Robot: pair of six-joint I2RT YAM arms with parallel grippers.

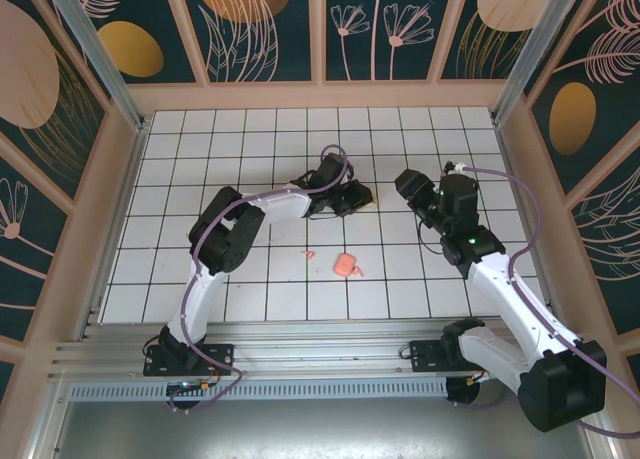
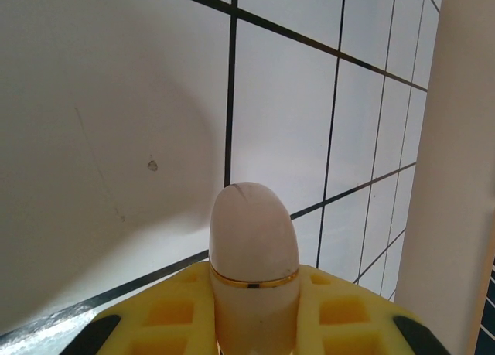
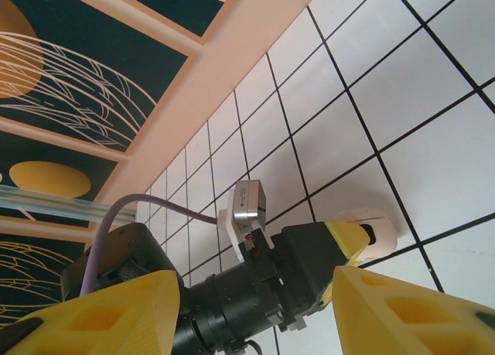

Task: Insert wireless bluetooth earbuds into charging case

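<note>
Left fingers (image 2: 340, 312) are clamped on a cream, gold-banded piece (image 2: 254, 239) at the far centre of the tiled table (image 1: 250, 139). Right fingers (image 3: 402, 312) stand apart, holding nothing, just right of it. A peach-pink piece (image 1: 347, 266) lies nearer, with a small pink piece against its right side and a red-orange speck (image 1: 309, 252) at its left.

L hand (image 1: 352, 197) clamped on pale rounded piece (image 2: 254, 231), arm stretched fwd; R hand (image 1: 408, 186) open, empty, just right of L hand.
</note>
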